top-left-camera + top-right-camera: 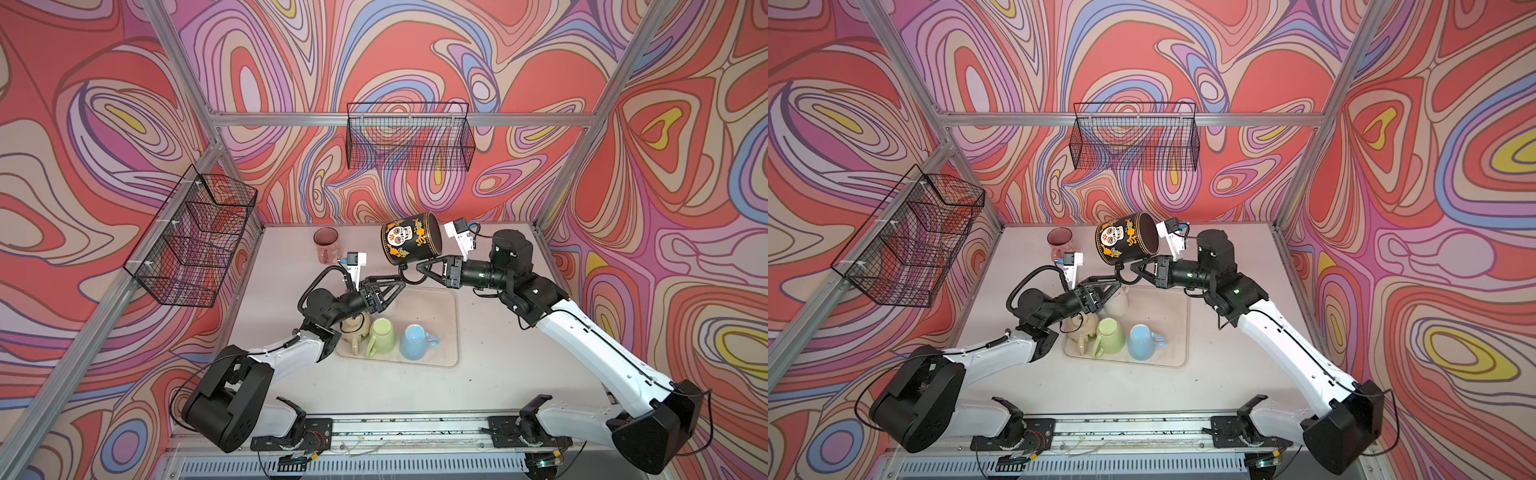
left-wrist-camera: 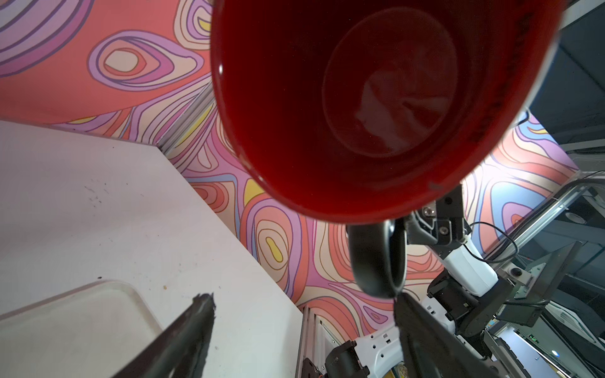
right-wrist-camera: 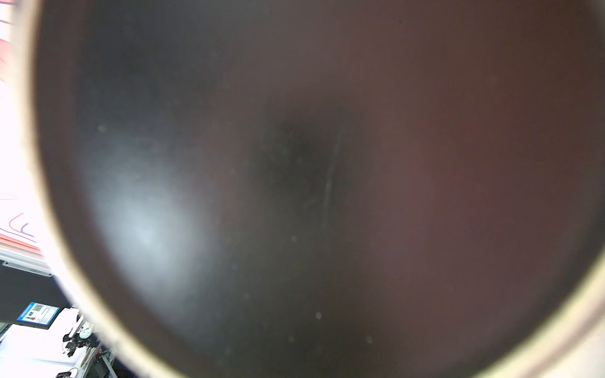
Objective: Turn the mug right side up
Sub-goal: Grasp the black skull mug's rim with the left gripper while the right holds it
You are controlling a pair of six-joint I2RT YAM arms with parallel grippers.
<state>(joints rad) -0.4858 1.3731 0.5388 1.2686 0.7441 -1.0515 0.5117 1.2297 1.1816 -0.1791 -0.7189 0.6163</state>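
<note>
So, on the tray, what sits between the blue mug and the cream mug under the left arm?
The green mug, seen in both top views.

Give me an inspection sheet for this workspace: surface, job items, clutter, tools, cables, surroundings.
Surface: white table, specks; beige tray on it.
Job's things: skull mug airborne, tipped sideways, not yet upright.
Clutter: green mug, blue mug, cream mug on tray; pink mug at back.
Tools: right tool shut on the mug's handle; left tool open beside it.
Cables: black cable looping at left wrist.
Surroundings: back-wall basket, side-wall basket, patterned walls.
</note>
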